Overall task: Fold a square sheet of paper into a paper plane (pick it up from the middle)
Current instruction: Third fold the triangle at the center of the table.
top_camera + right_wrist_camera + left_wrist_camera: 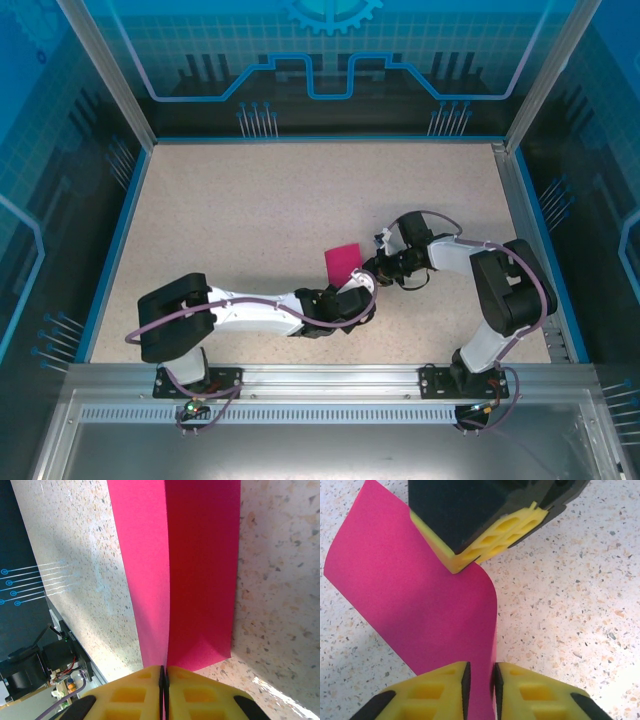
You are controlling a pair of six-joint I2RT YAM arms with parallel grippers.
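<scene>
The sheet of paper (342, 264) sits close to the middle of the counter (250, 200), a little toward 4 o'clock from its centre. It is bright magenta-pink and caught between the two arms. In the top view it shows as a small tilted square.

The left arm runs in from its base at 7 o'clock. The left gripper (357, 289) is at the paper's 5 o'clock corner. The right arm bends round from its base at 5 o'clock, and the right gripper (373, 267) meets the paper from 3 o'clock.

In the left wrist view the left gripper (481, 687) is at 6 o'clock. Its two yellow fingers (440, 692) stand close on either side of the paper, which fills the narrow slit between them. I cannot tell whether the pads are pressing the paper. From there the sheet bows up and away toward 11 o'clock, casting a shadow on the speckled counter. Its edge at 12 o'clock runs under a yellow finger (495, 532) of the right gripper.

In the right wrist view the right gripper (163, 682) is almost closed on the paper at 6 o'clock, with a small gap between its pads. The sheet climbs from the fingers toward 12 o'clock. It is bent along a line up its middle, with a lighter panel on the 9 o'clock side and a darker one on the 3 o'clock side.
</scene>
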